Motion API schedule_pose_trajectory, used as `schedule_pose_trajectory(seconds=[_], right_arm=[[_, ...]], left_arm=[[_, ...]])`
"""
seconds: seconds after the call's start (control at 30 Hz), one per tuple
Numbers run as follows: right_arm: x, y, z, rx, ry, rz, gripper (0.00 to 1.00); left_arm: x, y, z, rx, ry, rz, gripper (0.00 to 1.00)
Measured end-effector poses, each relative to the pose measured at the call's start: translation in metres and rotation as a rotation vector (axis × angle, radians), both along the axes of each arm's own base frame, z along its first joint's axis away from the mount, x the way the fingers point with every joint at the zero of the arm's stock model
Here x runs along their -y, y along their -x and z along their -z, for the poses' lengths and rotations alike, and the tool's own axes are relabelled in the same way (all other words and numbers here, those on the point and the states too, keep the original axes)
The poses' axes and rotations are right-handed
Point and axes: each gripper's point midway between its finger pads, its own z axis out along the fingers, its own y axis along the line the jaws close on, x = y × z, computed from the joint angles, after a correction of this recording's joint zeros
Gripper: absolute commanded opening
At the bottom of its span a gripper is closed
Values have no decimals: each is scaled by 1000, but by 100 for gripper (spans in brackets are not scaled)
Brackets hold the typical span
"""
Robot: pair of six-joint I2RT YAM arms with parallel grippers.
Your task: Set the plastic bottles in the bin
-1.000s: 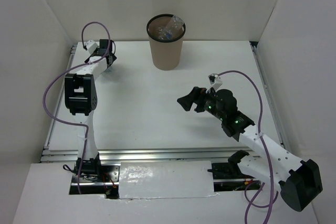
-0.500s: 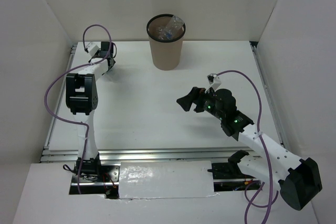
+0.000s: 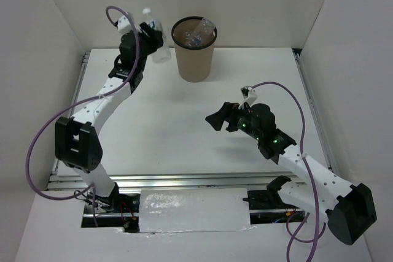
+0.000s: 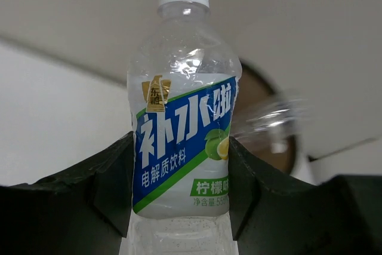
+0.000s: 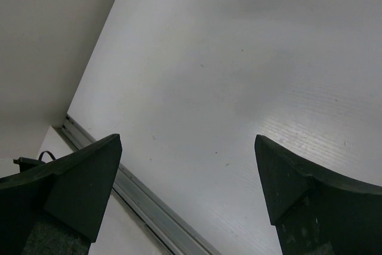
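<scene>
My left gripper [image 3: 153,40] is shut on a clear plastic bottle [image 3: 157,41] with a blue label and a white cap, held up in the air just left of the bin. In the left wrist view the bottle [image 4: 182,129] stands upright between both black fingers [image 4: 113,177]. The bin [image 3: 194,50], a tall brown cup with a black rim, stands at the back of the table and holds clear plastic bottles [image 3: 199,32]. Part of the bin [image 4: 268,129] shows blurred behind the held bottle. My right gripper [image 3: 220,118] hangs open over the middle of the table, nothing between its fingers [image 5: 77,177].
White walls close in the table on the left, back and right. A metal rail [image 3: 184,179] runs along the near edge, and it [image 5: 131,198] shows in the right wrist view. Purple cables loop from both arms.
The left arm has swung up from the back left corner of the table toward the bin, carrying a bottle that its gripper closed on. The right arm has barely moved.
</scene>
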Motion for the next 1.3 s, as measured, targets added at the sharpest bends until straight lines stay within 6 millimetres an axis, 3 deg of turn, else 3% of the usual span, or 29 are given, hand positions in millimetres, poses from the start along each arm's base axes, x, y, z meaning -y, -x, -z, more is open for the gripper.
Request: schedule_pose_trajectory(seconds=[0.07,0.17,0.27,0.37,0.63,0.73,1.0,1.3], right_arm=[[-2,2,-1,1,-2,-9,100],[-1,2,-2,5,-3,-7,100],[0,2,-4,11,-5,-1,99],[0,1,-4,11,-3,4,100],[1,0,-3,14,5,16,99],[1,0,-4,16,6,14,100],[-1,-2,0,3,17,13,100],[-1,-1,0,2,16,8,99]], left_arm=[[22,8,-68,199,36,118,0],[37,11,-144,428,54,229,0],[55,2,-179,577,52,331,0],[78,-19,-178,636,37,434,0],[124,-72,-125,633,6,611,0],[127,-80,-110,626,-5,619,0],[132,-87,-96,663,-26,638,0],[133,-96,-83,673,-57,628,13]])
